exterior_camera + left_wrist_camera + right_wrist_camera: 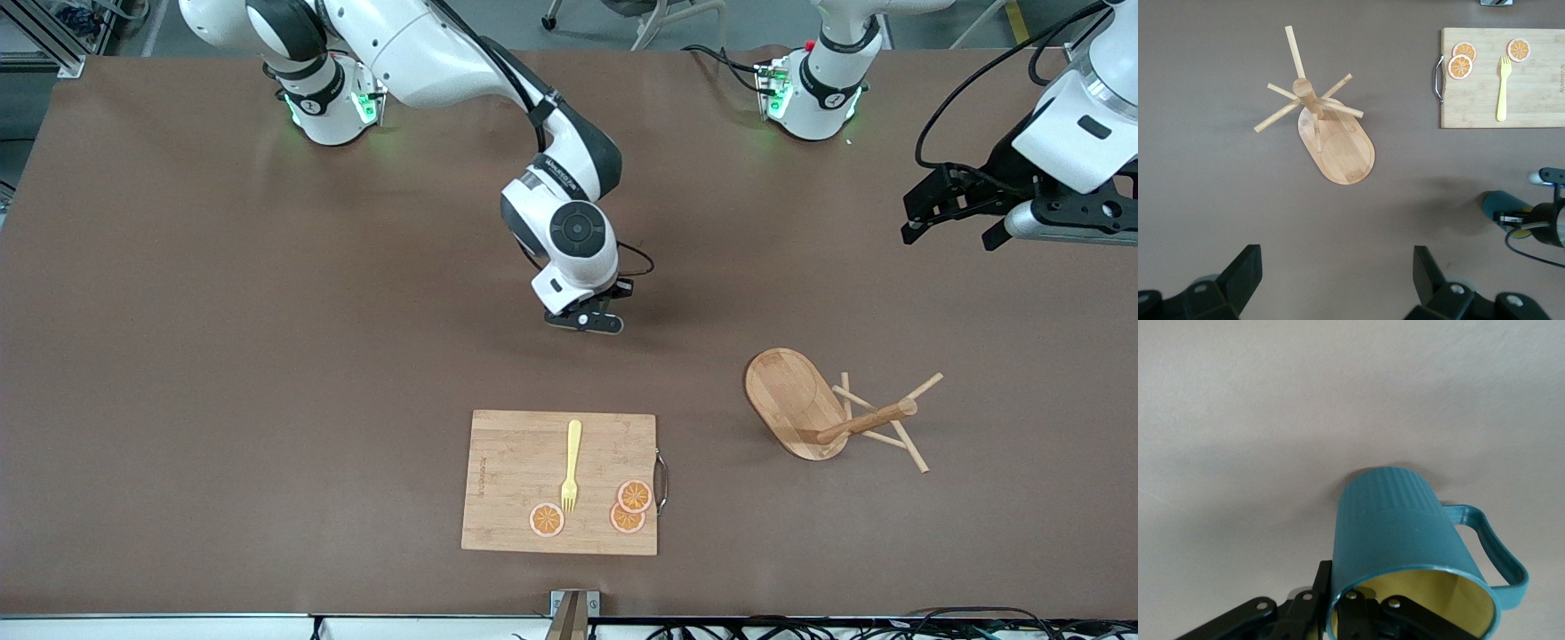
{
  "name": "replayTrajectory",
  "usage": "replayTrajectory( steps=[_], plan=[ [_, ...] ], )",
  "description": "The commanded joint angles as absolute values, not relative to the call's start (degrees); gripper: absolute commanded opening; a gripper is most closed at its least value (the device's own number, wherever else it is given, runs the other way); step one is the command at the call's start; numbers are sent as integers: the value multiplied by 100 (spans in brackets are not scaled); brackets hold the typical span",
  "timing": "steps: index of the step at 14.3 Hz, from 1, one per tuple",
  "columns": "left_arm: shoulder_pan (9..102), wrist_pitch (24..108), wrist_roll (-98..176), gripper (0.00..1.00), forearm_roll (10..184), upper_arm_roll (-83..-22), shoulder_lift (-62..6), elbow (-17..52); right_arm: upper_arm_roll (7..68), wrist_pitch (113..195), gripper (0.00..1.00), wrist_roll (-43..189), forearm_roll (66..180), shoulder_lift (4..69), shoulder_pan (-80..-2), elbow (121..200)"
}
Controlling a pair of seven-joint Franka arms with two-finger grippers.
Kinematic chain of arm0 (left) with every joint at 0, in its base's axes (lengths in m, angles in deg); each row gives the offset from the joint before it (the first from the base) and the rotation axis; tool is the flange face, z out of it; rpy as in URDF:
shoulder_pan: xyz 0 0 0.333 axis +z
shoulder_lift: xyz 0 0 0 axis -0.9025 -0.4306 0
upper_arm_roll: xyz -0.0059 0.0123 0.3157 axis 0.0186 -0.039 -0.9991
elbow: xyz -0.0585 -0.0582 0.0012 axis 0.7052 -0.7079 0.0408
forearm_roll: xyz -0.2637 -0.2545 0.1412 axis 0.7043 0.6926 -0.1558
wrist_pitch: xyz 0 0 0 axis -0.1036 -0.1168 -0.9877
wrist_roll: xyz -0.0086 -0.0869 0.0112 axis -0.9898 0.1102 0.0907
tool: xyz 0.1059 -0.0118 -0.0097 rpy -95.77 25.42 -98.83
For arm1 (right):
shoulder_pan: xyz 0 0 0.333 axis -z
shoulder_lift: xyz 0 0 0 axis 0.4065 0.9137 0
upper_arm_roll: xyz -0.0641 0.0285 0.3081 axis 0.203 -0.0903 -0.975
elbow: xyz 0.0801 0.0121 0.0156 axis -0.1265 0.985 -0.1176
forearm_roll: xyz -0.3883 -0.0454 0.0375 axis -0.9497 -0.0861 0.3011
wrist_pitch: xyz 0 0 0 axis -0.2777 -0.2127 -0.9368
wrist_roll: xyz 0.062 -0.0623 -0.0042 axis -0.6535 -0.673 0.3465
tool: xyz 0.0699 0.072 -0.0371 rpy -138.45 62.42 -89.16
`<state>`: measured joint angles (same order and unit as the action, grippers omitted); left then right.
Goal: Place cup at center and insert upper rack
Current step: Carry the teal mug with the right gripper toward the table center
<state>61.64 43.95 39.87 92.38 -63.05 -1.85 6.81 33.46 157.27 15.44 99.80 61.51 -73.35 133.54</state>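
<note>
Pinching the cup (1405,540) rim — right end effector (1338,603) mid-table.

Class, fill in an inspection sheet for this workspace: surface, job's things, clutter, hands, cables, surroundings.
Surface: brown table, bare around the middle.
Job's things: cup pinched at its rim; upper rack standing upright toward the left arm's end.
Clutter: cutting board carrying a yellow fork and three orange slices.
Hands: right hand shut on the cup, low over the table's middle; left hand open, waiting above the rack.
Cables: black cables on the left arm.
Surroundings: chair legs past the table's edge.
</note>
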Motion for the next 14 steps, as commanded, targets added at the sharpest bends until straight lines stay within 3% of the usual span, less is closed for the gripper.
replayTrajectory(
  steps=[1, 6, 7, 8, 9, 14],
  plan=[
    [6194, 4389, 4068, 100, 9317, -6281, -177, 630, 3371, 15844, 0, 1111, 10100, 6425, -7399, 12944],
    [6326, 4389, 4051, 100, 9956, -6351, -169, 630, 3265, 15977, 2, 1119, 10091, 6522, -7399, 12900],
    [6413, 4389, 4051, 100, 10220, -6377, -169, 639, 3265, 15968, 15, 1110, 10091, 6513, -7408, 12908],
    [6501, 4389, 4042, 100, 10344, -6378, -177, 648, 3265, 15942, 54, 1092, 10091, 6504, -7434, 12908],
    [6502, 4389, 4024, 100, 10336, -6369, -177, 656, 3265, 15924, 100, 1075, 10091, 6470, -7443, 12900],
    [6458, 4407, 4059, 100, 10266, -6360, -186, 700, 3257, 15504, 100, 1075, 10091, 6215, -7373, 12873]
  ],
)
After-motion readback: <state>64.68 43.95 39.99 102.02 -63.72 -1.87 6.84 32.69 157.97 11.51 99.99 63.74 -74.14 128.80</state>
